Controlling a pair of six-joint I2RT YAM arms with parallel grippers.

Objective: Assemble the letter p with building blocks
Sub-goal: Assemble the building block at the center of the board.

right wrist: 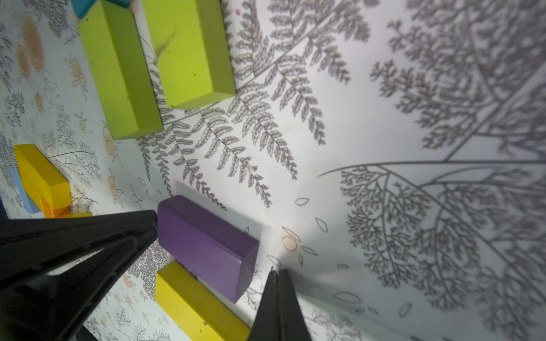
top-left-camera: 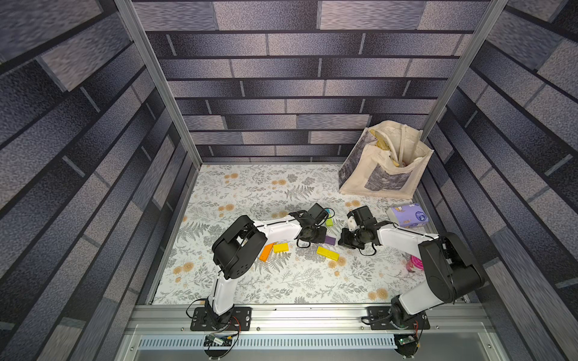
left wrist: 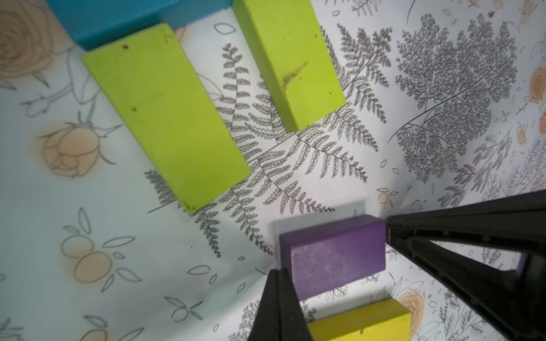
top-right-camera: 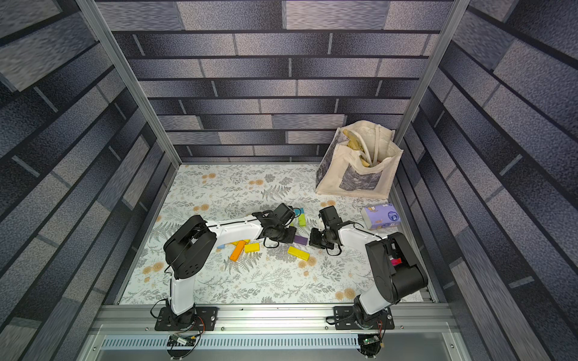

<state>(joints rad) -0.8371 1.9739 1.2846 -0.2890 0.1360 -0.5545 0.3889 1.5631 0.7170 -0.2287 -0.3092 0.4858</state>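
Both claws pinched flat and empty: left gripper [left wrist: 279,276] and right gripper [right wrist: 277,273] bracket opposite short ends of purple block [left wrist: 336,257], probably nudging it square for the p.

Two lime green blocks [left wrist: 165,115] [left wrist: 289,65], one purple block [left wrist: 336,257], one orange block [top-left-camera: 266,252], one tote bag [top-left-camera: 387,175], one tissue pack [top-left-camera: 408,215].

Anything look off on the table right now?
One lime block has a brown scuff on top. A yellow block seems to lie askew across the orange block. Left gripper and right gripper, both shut and empty, flank the purple block.
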